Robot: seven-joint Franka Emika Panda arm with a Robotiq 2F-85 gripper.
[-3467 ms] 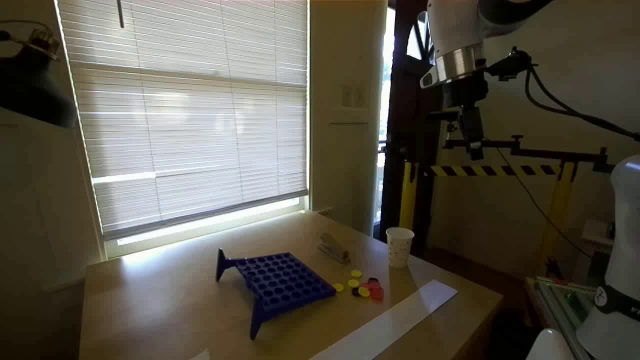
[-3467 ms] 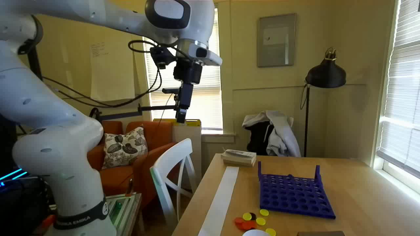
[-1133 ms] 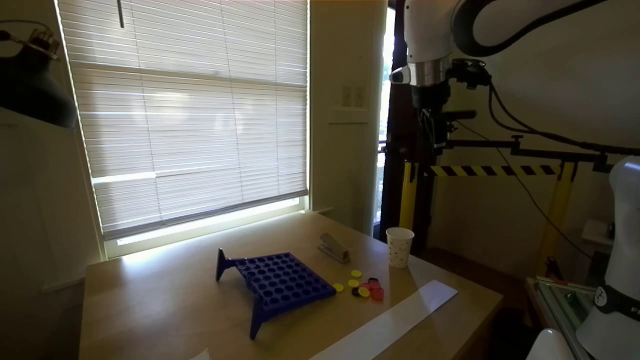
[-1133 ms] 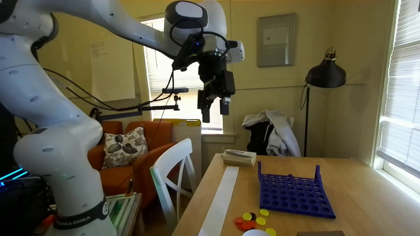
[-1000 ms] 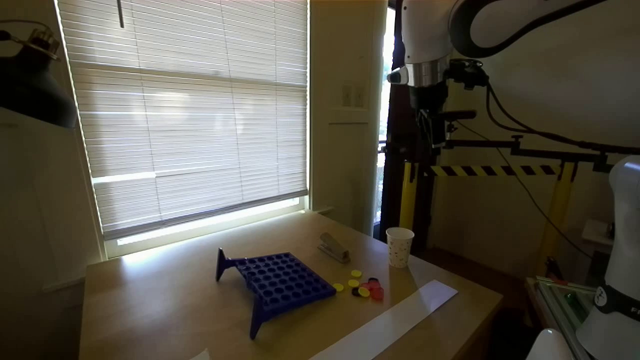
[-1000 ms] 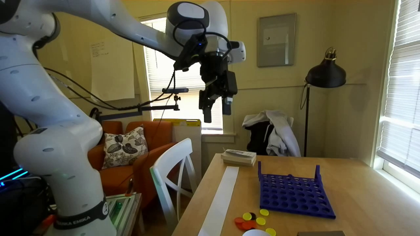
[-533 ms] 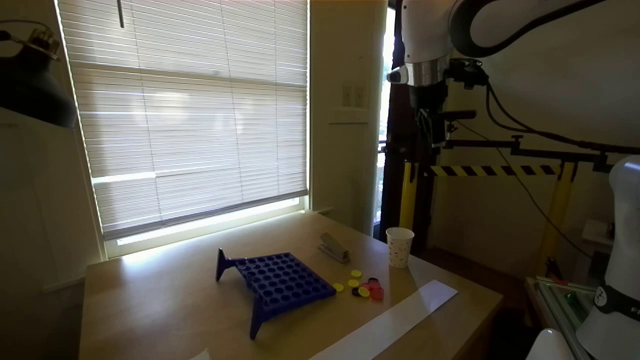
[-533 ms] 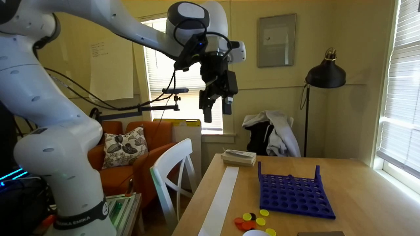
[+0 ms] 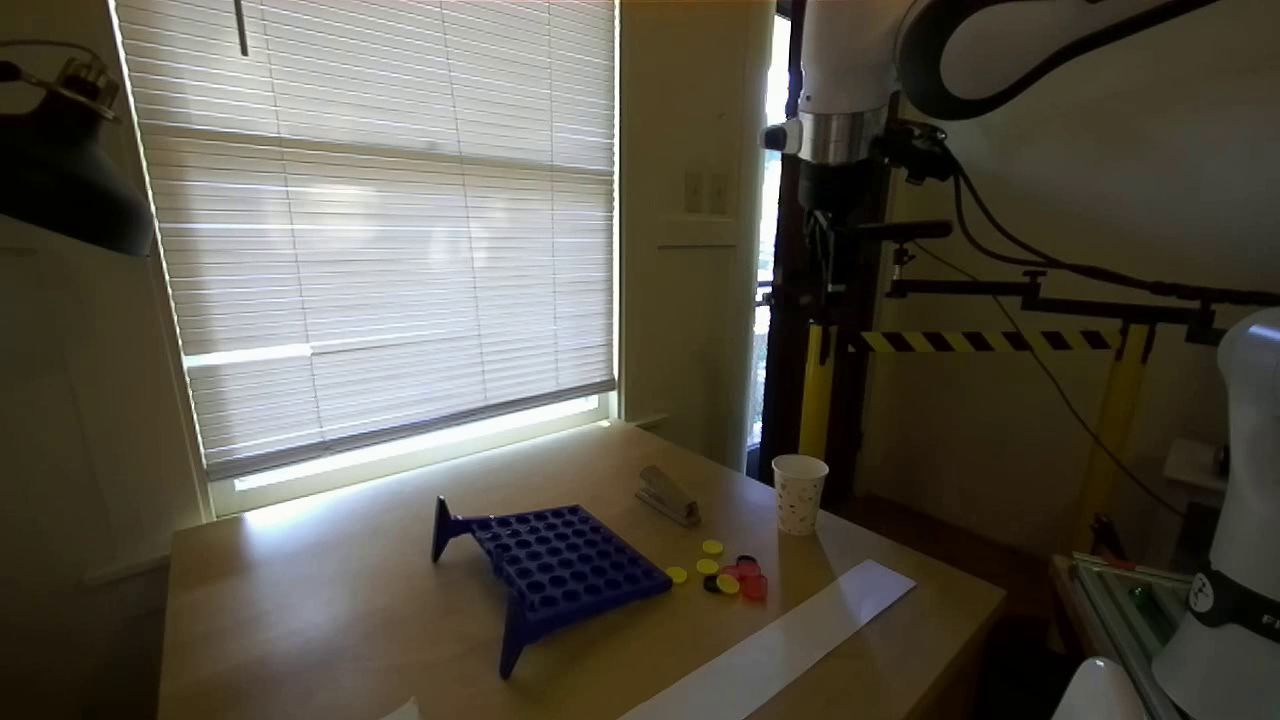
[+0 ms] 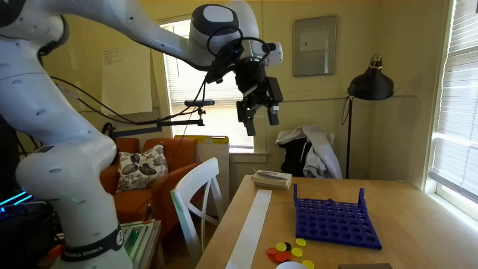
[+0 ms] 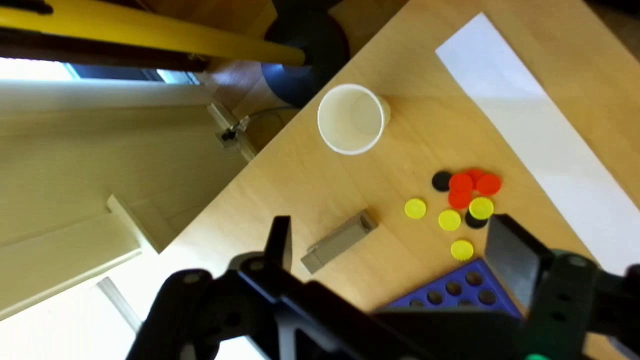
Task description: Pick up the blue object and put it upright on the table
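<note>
We see discs [image 11: 460,183] between rack [image 9: 570,562] and cup [image 11: 350,121], a stapler [image 11: 341,242] near; our gripper [image 10: 262,126] hangs high, pointing down, jaws apart.

"ANKA EMIKA" Legible

Lower left in an exterior view, the robot base [image 10: 84,220] wears a black band [image 10: 93,249] so lettered; upper left, handwriting on paper [image 10: 127,86] is illegible. Lower right in an exterior view, the band [image 9: 1235,605] shows "F".

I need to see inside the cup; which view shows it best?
The wrist view: it looks into the cup from above. In the exterior views you get mostly its speckled outside, or just a sliver of its top at the frame's bottom edge.
</note>
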